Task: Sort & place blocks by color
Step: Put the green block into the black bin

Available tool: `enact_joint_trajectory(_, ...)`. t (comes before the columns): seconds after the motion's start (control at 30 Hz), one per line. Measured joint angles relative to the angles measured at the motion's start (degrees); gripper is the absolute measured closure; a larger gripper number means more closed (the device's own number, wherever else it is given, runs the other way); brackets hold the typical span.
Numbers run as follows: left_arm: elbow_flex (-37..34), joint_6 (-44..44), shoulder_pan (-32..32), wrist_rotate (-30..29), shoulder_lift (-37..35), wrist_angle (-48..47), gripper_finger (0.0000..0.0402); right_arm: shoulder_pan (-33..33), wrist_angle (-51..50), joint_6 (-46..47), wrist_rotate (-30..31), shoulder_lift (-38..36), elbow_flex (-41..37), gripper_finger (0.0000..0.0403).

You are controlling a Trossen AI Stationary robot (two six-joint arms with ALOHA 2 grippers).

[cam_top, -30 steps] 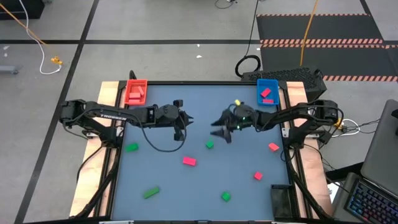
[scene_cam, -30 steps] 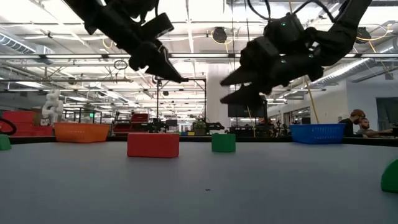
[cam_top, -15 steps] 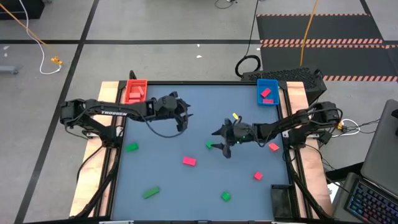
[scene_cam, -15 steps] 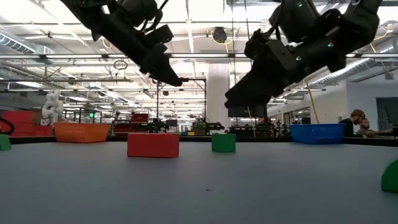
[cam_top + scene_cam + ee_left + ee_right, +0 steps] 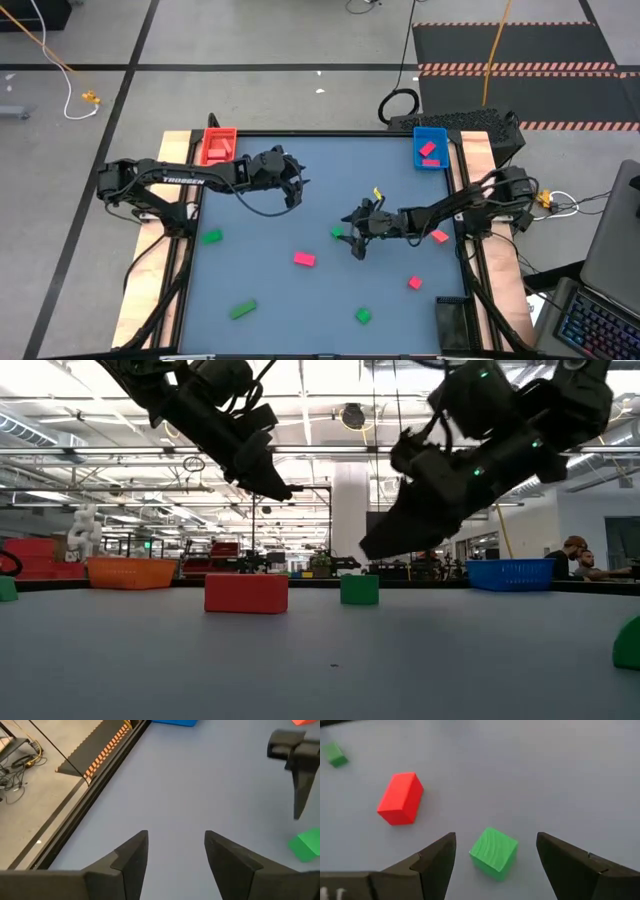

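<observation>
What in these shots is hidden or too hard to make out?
- High view: blocks in the red tray are too small to count.
- High view: the right gripper partly hides the green cube.
- Low view: a green block is cut off by the right edge.

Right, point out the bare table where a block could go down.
Free: the mat between the red tray and blue tray, behind the left gripper. Crowded: around the right gripper, open over a green cube beside the pink block.
</observation>
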Motion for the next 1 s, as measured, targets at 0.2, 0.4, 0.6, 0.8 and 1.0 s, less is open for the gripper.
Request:
enact_joint_trajectory(0.2, 0.00, 0.06, 0.00, 0.00, -0.02, -2.13, 0.0202, 0.59, -4.16, -0.77, -1.22, 6.53, 6.83, 0.0133)
enact_joint_trajectory(0.4, -0.02, 0.09, 0.00, 0.00, -0.02, -3.14, 0.0206, 0.66, -7.86, 0.74, 0.37, 8.70, 9.44, 0.0133)
enact_joint_trajectory(0.6, -0.02, 0.15, 0.00, 0.00, -0.02, -4.33, 0.0206, 0.63, -11.15, 2.55, 1.77, 8.70, 9.40, 0.0133)
enact_joint_trajectory(0.8, -0.02, 0.45, 0.00, 0.00, -0.02, -4.81, 0.0210, 0.91, -15.90, 3.99, 2.01, 8.82, 8.95, 0.0133)
enact_joint_trajectory(1.0, -0.02, 0.47, 0.00, 0.00, -0.02, -4.88, 0.0209, 1.48, -16.18, 3.87, 4.17, 8.85, 8.83, 0.0133)
